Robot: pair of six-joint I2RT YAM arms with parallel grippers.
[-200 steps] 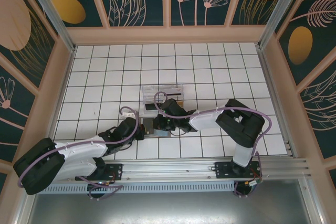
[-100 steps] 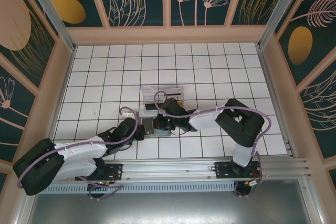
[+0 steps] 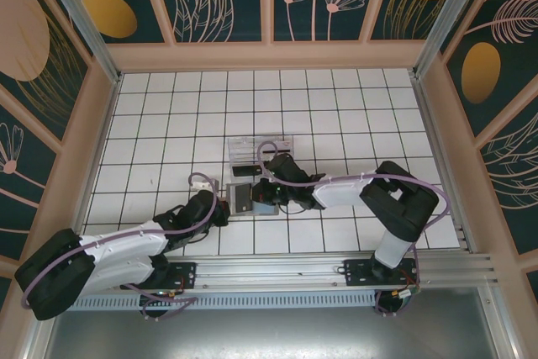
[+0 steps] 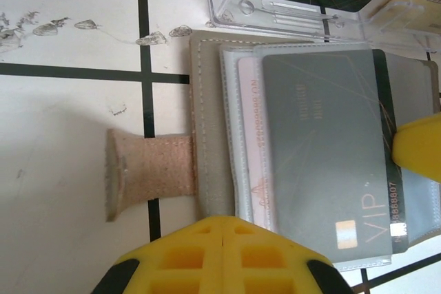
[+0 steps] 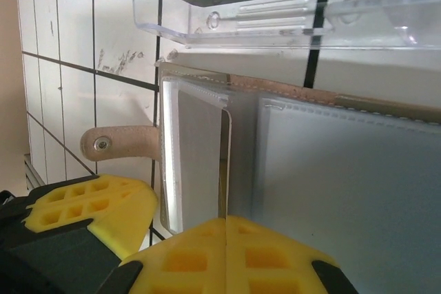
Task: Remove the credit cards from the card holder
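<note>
Several stacked credit cards [image 4: 317, 135] (grey VIP topmost) in tan-tabbed card holder [image 4: 210, 115]; left hand [image 4: 224, 228], right hand [image 5: 225, 225] shut.

The card holder [image 4: 210, 122] is a matt grey, leather-like material with a stitched seam along its edge. Its tan tab [image 4: 148, 173] looks grainy and rough like cork and carries a small shiny metal snap [image 5: 102, 144]. The grey credit card [image 4: 320, 163] is smooth plastic with a dull sheen and fine scratches. The clear tray [image 4: 289, 12] is glossy see-through plastic. The white tiled table [image 4: 62, 115] is smooth and faintly smudged
</note>
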